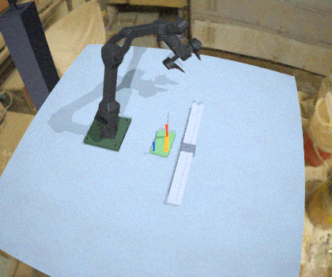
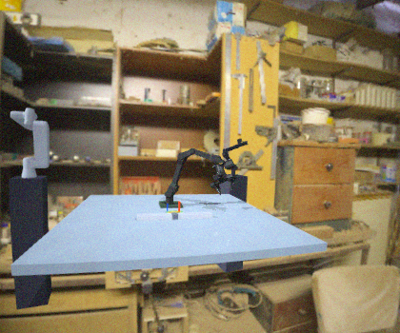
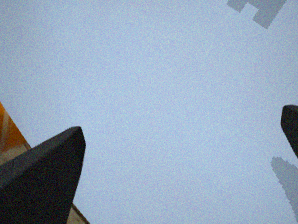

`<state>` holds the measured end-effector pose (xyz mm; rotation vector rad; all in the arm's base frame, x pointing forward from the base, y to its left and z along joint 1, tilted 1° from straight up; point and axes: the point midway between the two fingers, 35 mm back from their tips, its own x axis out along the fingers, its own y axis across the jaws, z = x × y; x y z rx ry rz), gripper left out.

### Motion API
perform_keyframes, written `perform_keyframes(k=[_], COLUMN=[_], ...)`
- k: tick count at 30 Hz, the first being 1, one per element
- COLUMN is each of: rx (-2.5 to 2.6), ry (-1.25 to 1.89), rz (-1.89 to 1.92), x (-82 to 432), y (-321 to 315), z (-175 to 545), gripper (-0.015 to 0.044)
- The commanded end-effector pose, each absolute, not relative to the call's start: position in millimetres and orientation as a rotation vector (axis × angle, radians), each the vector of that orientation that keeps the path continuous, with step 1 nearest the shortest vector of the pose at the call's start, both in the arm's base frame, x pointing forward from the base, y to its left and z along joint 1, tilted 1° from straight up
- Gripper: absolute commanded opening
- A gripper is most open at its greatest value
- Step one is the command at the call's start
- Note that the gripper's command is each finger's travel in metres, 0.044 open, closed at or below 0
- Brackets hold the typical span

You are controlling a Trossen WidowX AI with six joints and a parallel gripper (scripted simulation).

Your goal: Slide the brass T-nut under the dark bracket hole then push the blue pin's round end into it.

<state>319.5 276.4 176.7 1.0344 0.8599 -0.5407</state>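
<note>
We see a black robot arm [image 1: 109, 81] [image 2: 178, 172] standing on a dark green base plate [image 1: 126, 122] [image 2: 162, 205], on a light blue surface [image 1: 235, 178] [image 2: 207, 243] [image 3: 165, 75]. The arm rises and reaches out over the far part of the surface in our top view. At its end, the gripper [image 1: 192, 66] [image 2: 223, 186] [image 3: 184, 125] is released, its two dark fingers spread wide with nothing between them. It hangs above the surface, well apart from the parts, and from the wrist we see only plain blue between the fingertips, with grey shadows near the picture's right side.

Between the base plate and the rail lies a small green tray [image 1: 160, 153]. The orange handle [image 1: 167, 130] [image 2: 179, 206] stands upright there, with a yellow piece, the brass T-nut [image 1: 166, 145], at its lower end. The blue pin [image 1: 153, 146] [image 2: 167, 207] stands at the tray's other side, apart from the handle.

Just beside the tray, we find the long pale aluminum rail [image 1: 179, 178] [image 2: 151, 216] lying on the surface. The dark bracket [image 1: 188, 148] [image 2: 175, 216] sits across it near its middle.
</note>
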Motion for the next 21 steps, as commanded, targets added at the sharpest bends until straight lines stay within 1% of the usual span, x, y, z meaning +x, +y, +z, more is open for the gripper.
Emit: perform_keyframes(k=[1,6,12,14,21], rx=[1.002,0.992,1.023,1.037,1.039], ry=[0.878,0.913,0.99,1.011,1.014], rz=[-0.705,-0.933,-1.218,-1.279,-1.288], x=[327,314,261,246,240], y=[203,109,12,-5,-13], z=[174,174,176,176,176], gripper=[0.044,0.044,0.044,0.044,0.044])
